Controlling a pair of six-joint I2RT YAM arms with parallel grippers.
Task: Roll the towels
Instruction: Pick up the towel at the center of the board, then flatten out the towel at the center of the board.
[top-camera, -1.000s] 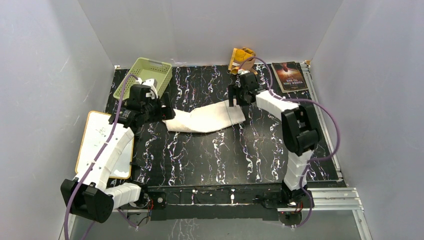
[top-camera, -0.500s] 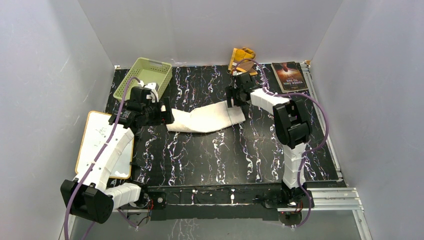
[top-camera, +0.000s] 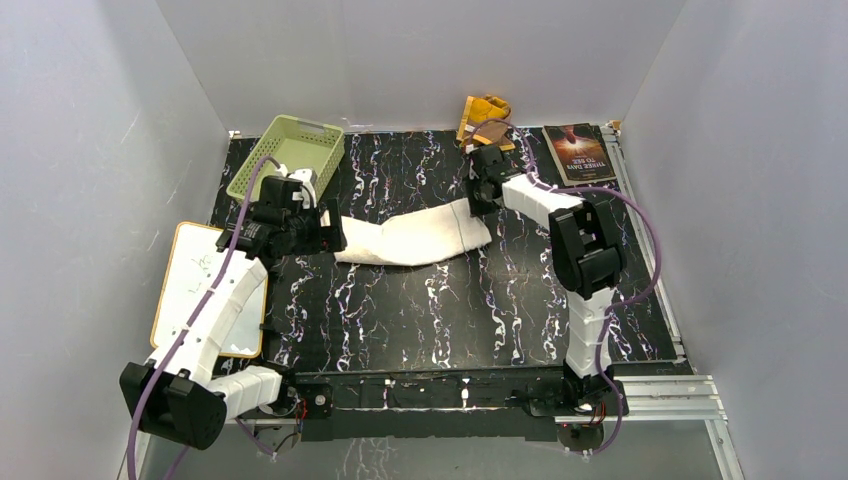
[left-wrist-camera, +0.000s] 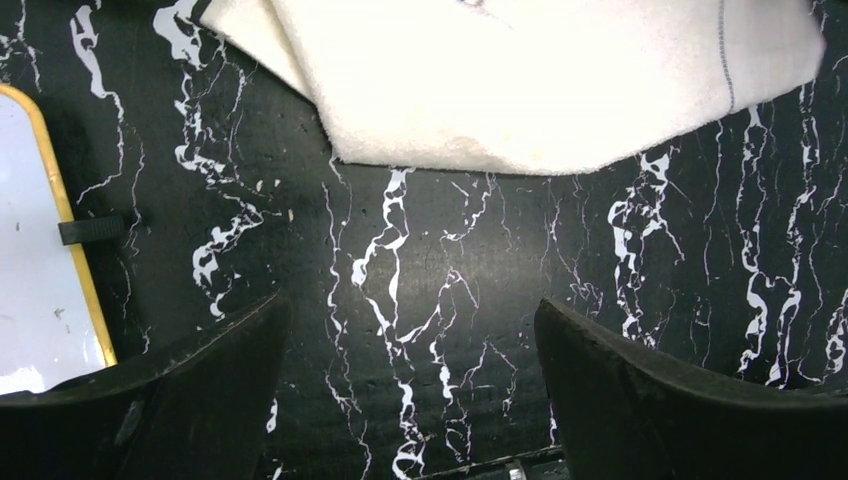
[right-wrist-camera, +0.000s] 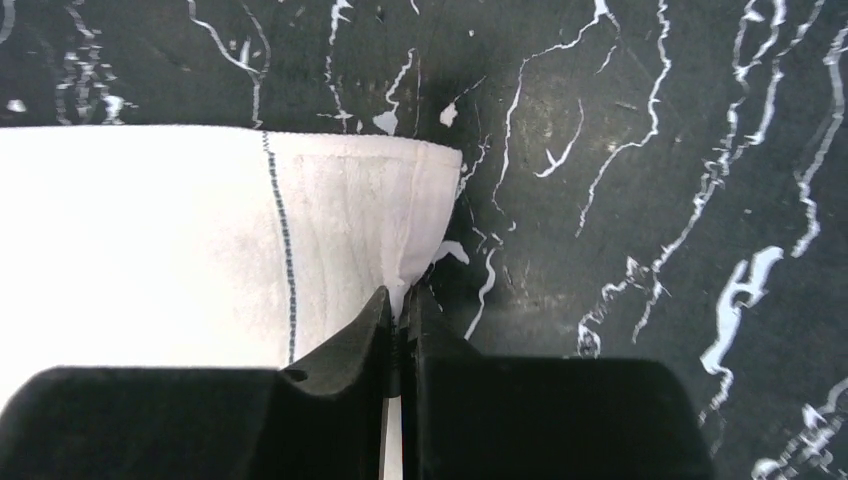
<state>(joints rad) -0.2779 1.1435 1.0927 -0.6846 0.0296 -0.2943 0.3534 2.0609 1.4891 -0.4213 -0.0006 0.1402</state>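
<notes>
I see right tool (right-wrist-camera: 400, 302) pinching right-end hem of cream-white towel (top-camera: 415, 238) | left tool (left-wrist-camera: 410, 350) spread, just beside its left end | towel flat mid-tabletop (top-camera: 450, 310) | mustard-yellow towel (top-camera: 484, 112) at far edge

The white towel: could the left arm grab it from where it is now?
Probably yes. The left gripper is open just short of the white towel, at its left end, with only bare table between them. The right gripper pinches the other end, well clear.
</notes>
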